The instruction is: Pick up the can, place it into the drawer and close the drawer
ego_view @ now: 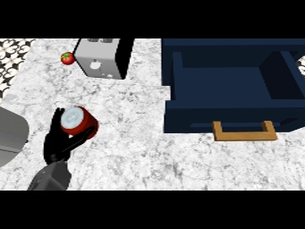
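Note:
A red can (78, 121) with a pale top is at the left of the marble counter, tilted. My left hand (59, 144) is still open around it, thumb across its near right side and fingers at its left side. The dark blue drawer (188, 117) stands pulled open at the right, well away from the can, and its inside shows nothing. A wooden handle (244, 132) sticks out from the drawer's front. A broad grey shape (2, 136) at the left edge is a rounded object on the counter; no right hand shows.
A silver and black toaster (102, 58) stands at the back left, with a small red tomato (67, 58) just left of it. Bare marble counter (135, 143) lies between the can and the drawer.

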Controlling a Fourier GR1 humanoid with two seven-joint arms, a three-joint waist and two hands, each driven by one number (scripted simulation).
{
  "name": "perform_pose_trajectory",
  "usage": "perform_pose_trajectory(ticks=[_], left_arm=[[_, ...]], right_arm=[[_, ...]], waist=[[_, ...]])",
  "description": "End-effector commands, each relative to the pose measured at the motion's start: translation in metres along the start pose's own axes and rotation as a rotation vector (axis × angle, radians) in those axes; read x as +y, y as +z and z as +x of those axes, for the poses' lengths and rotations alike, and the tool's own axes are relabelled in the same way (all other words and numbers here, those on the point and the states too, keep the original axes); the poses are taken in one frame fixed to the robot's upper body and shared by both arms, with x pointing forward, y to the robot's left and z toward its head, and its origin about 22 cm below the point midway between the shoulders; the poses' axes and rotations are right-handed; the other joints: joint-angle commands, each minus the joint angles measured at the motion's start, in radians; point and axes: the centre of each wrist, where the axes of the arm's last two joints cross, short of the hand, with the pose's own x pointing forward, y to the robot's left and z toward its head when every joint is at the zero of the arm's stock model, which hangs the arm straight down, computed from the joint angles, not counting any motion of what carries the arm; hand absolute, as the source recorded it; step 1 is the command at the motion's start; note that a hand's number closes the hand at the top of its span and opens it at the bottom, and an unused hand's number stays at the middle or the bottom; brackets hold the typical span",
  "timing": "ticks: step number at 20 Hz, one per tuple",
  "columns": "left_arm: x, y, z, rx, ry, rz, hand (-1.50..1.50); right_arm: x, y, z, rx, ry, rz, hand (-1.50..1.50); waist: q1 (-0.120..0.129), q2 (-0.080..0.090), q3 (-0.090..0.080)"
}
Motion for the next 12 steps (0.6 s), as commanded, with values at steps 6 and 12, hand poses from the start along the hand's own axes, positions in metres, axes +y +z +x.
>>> perform_pose_trajectory(ticks=[6, 12], left_arm=[[-0.022, -0.019, 0.004, 0.017, 0.077, -0.132, 1.50], [-0.030, -0.012, 0.012, -0.045, 0.089, -0.245, 1.50]], right_arm=[[0.014, 0.007, 0.007, 0.004, -0.028, 0.019, -1.50], [0.009, 0.011, 0.006, 0.002, -0.005, 0.011, -1.50]], waist=[[-0.006, 0.001, 0.000], [0.005, -0.003, 0.001]])
